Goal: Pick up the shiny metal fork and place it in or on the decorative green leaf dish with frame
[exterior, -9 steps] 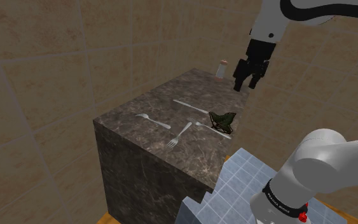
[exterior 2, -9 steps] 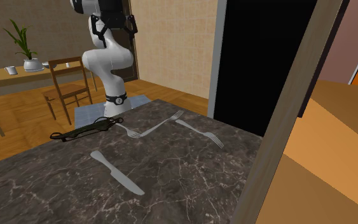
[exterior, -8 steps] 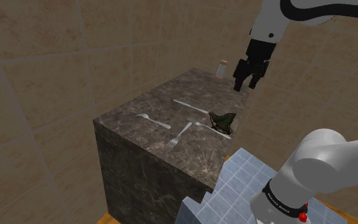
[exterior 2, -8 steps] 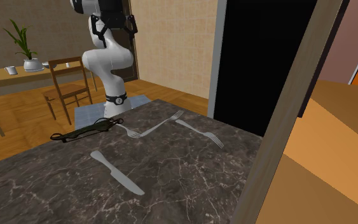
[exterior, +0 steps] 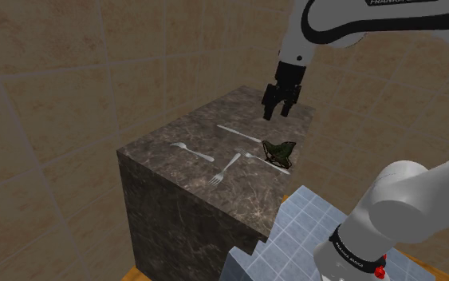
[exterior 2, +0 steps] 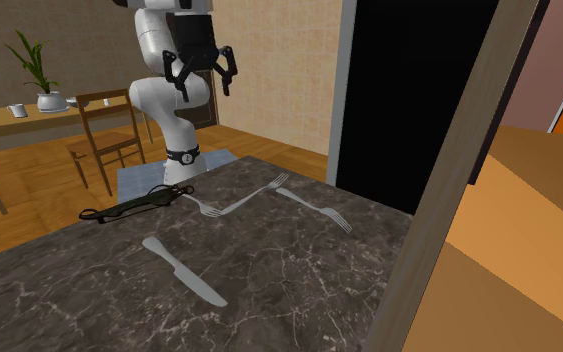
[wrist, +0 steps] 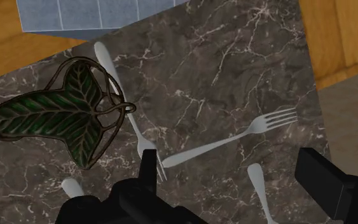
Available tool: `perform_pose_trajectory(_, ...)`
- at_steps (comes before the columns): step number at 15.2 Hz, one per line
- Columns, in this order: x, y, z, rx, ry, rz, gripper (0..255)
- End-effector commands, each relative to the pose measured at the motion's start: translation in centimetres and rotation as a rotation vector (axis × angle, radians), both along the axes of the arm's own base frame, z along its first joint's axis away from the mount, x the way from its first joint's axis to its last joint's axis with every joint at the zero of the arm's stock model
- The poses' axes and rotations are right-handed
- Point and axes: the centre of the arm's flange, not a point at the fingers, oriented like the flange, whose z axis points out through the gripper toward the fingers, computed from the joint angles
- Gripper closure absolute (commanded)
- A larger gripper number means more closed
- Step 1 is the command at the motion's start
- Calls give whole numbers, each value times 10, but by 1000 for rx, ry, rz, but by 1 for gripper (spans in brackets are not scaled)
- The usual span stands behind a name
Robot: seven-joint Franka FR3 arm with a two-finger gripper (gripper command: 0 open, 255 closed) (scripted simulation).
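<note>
1. Marble-like dark stone, veined white, forms the counter [exterior: 183,128]. Three thin pale forks lie flat on it, alike in finish, so I cannot tell which is the shiny one.
2. The middle fork [wrist: 228,141] lies just ahead of the pincer [wrist: 231,167], which hangs above the slab, spread and pinching nothing.
3. The leaf dish [wrist: 50,114] is ribbed green inside a looping wire-like frame. A second fork [wrist: 125,108] lies right against that frame, and the third fork [exterior: 192,151] lies well apart.
4. Likely trouble is taking the wrong fork. The fingertips could also skate off so flat a handle on hard stone, or a nudge to the second fork could shift the dish.
</note>
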Motion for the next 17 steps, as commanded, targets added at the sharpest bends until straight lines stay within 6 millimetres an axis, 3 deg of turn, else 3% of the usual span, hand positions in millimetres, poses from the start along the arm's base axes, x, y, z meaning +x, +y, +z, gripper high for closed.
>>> perform_pose_trajectory(1,20,6,-17,11,3,27,0)
perform_pose_trajectory(17,181,81,-137,101,40,234,0)
